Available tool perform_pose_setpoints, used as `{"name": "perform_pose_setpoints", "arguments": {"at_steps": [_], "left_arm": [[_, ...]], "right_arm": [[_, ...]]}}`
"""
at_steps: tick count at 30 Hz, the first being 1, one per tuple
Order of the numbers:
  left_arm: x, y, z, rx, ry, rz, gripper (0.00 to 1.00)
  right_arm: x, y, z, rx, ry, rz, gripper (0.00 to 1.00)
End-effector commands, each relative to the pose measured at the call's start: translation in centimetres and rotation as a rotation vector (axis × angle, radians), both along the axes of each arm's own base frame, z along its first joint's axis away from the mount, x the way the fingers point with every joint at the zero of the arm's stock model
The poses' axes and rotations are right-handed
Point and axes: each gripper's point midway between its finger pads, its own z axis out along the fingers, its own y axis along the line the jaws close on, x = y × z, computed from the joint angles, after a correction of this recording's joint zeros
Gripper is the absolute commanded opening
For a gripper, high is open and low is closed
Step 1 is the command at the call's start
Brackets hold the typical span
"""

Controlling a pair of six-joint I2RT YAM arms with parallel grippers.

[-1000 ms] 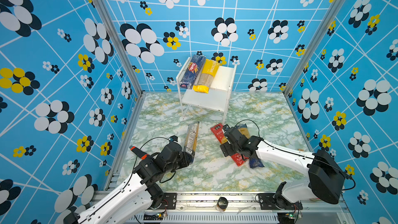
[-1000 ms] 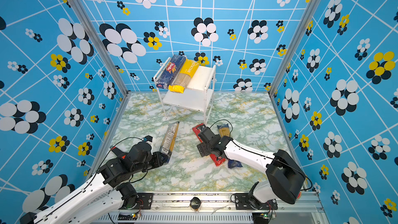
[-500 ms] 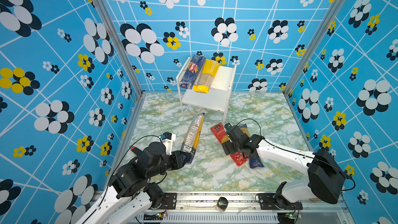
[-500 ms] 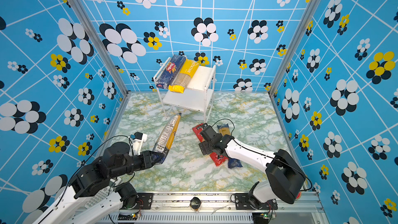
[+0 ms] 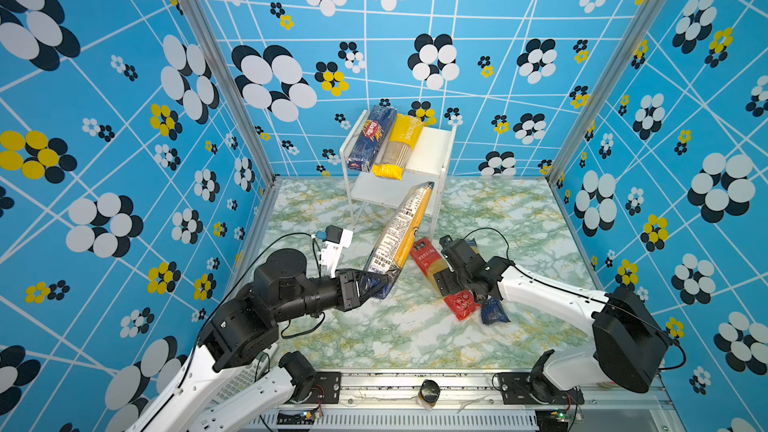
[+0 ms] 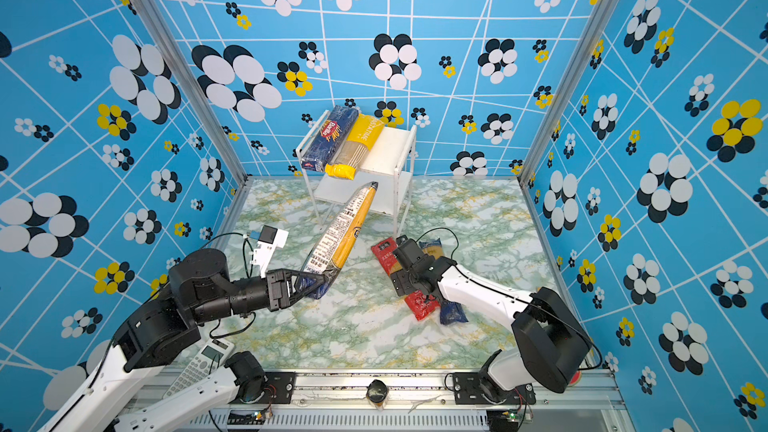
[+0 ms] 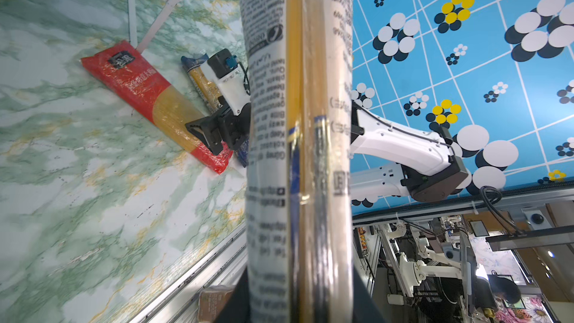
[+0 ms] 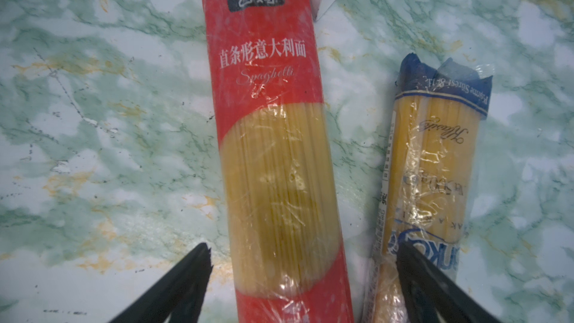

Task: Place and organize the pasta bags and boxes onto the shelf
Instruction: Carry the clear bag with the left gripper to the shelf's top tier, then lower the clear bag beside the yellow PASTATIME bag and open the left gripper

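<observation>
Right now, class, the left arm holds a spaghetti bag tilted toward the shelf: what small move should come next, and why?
Probably raise the white-labelled bag and carry it forward. The left gripper is shut on its blue end, its tip looks lower than the top board of the shelf, and bare space shows there beside the yellow bag.

The red-ended bag [image 8: 273, 119], lying on the table, carries "公鸡" on a black patch, with "直条形意大利面" in white and "Spaghetti" in script below it. The dark blue box [image 5: 372, 135], at the left edge of the shelf [image 5: 434, 147] top board, shows "Barilla" in a red oval. Print on the yellow bag [image 5: 401, 145], blue-ended bag [image 8: 435, 156] and white-labelled bag [image 7: 267, 119] cannot be read with certainty.
</observation>
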Motion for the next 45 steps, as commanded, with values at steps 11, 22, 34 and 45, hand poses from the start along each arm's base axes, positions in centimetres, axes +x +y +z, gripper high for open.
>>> {"name": "perform_pose_setpoints", "arguments": {"at_steps": [11,22,34,45], "left_arm": [[7.8,-5.0,16.2,-0.114,-0.526,0.065,0.0],[18.1,-8.5,17.6,0.071,-0.603,0.277,0.0],[25.7,-8.0,13.4,0.269,-0.497,0.438,0.0],[28.1,-9.0,10.4,0.336,-0.442,0.43,0.0]], "right_arm": [[-0.6,-1.0,-1.2,-0.007,0.019,0.002,0.95],[-0.5,-0.8,-0.5,0.035,-0.004,-0.009,0.95],[-0.9,-1.6,-0.1,0.046,-0.023,-0.034,0.95],[-1.0,-1.6,-0.5,0.045,-0.015,-0.044,0.96]]}}
